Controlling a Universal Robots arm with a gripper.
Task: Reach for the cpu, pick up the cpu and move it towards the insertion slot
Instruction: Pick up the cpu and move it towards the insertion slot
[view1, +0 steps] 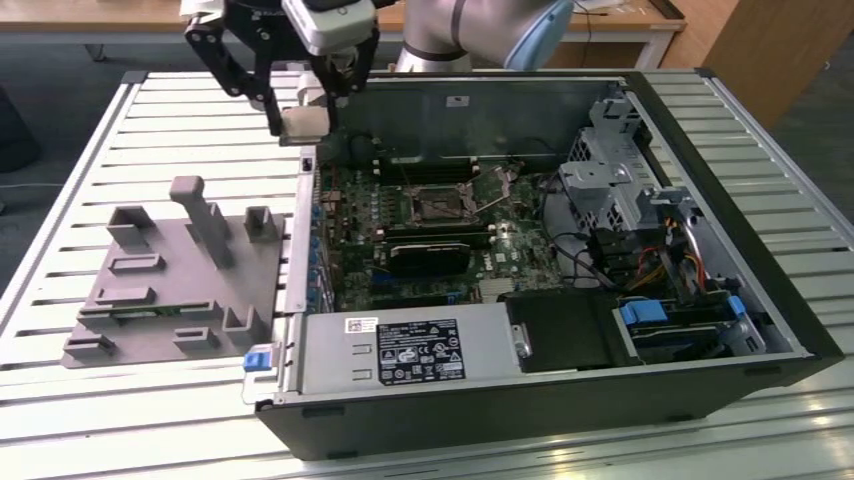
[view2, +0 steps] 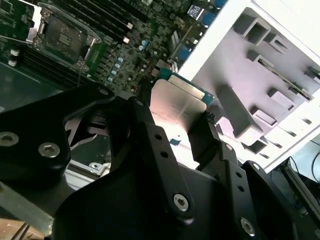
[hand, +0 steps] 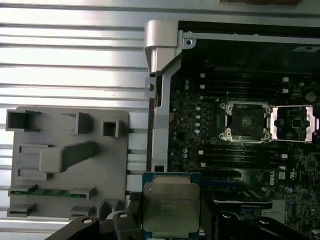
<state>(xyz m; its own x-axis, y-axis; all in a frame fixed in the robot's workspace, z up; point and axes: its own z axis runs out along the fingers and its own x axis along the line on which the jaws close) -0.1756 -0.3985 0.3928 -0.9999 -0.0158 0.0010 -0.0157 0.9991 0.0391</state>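
The tool (view1: 306, 122) is clenched on the cpu (view1: 303, 124), which it holds in the air with one black finger on each side of the chip. In the first wrist view the cpu (hand: 171, 207) shows its silvery-beige metal top with a paler rim and a green edge, and the fingers (hand: 129, 220) press on its two opposite sides. In the second wrist view the cpu (view2: 176, 105) stands between the dark linkages of the tool (view2: 172, 117).

In the exterior view the tool hangs above the edge of the open computer case (view1: 747, 200), near the case wall that faces the grey plastic tray (view1: 174, 290). The tray lies on the slatted desk (view1: 80, 180), below the tool and to the exterior view's left of it.

The insertion slot (view1: 437, 204) is on the motherboard inside the case, well apart from the tool, lower and toward the exterior view's right. In the first wrist view the insertion slot (hand: 246, 121) is a dark square with a silver bracket, and its metal cover (hand: 295, 122) is folded open beside it.
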